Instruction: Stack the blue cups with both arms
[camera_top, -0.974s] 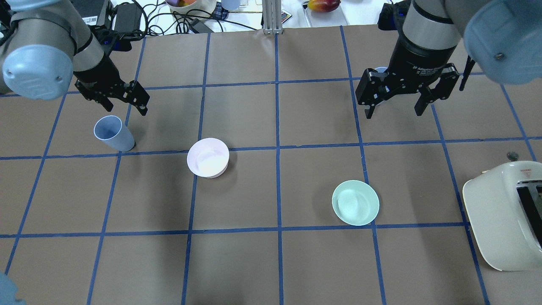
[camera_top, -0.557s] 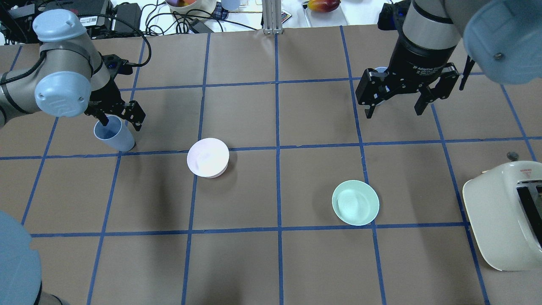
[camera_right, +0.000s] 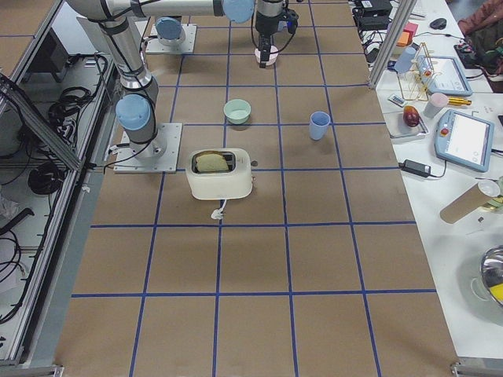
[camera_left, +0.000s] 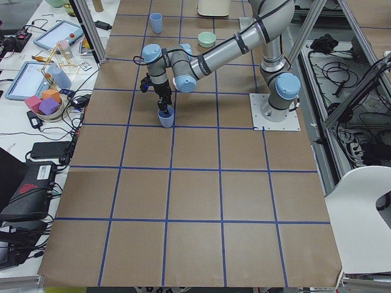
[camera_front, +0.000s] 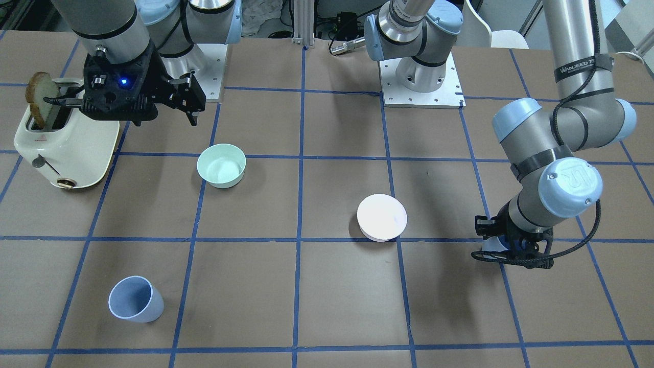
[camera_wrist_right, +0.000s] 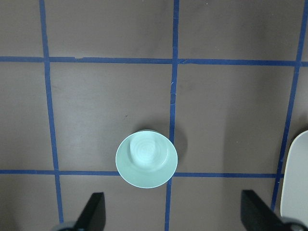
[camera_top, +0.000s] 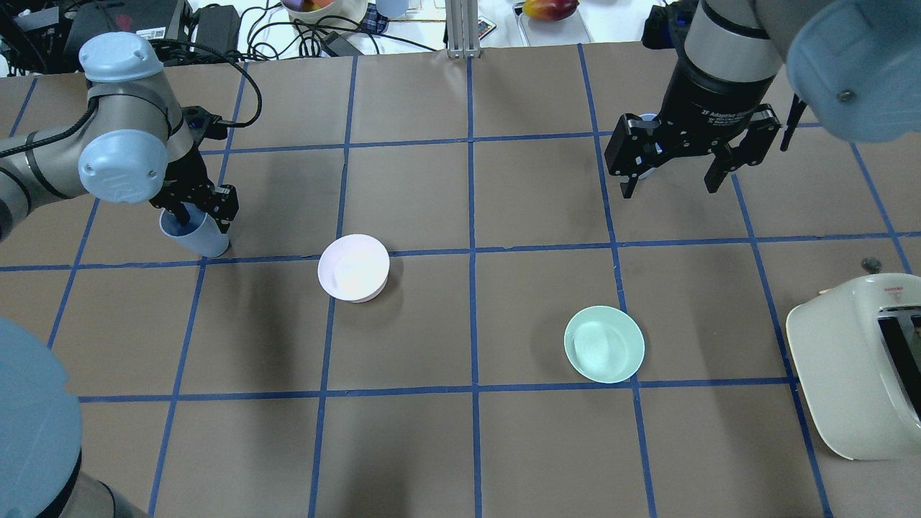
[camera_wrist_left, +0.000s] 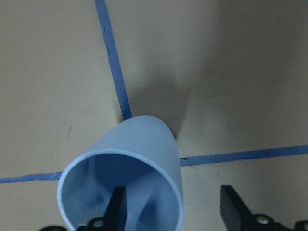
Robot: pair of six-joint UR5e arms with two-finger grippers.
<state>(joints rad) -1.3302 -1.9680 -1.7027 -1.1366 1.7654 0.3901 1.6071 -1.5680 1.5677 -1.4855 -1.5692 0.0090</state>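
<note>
At the overhead frame's left, the left gripper (camera_top: 202, 211) straddles the wall of a blue cup (camera_top: 207, 242), jaws spread, while the right gripper (camera_top: 670, 188) hangs released at upper right.

The toaster (camera_top: 856, 367) stands at the table's (camera_top: 403, 460) right end, toast (camera_front: 40, 97) in its slot. Just left of the toaster sits one bowl (camera_top: 604, 344); a second bowl (camera_top: 353, 267) lies further left. Far left of the toaster stands a cup (camera_top: 209, 243), the left gripper (camera_top: 201, 216) straddling its wall. Beyond the toaster, farther from the robot, stands another cup (camera_front: 135, 299).

Brown table (camera_top: 504, 446) bears cups (camera_front: 134, 299) (camera_top: 208, 242), bowls (camera_top: 604, 344) (camera_top: 353, 267), toaster (camera_top: 849, 374).
</note>
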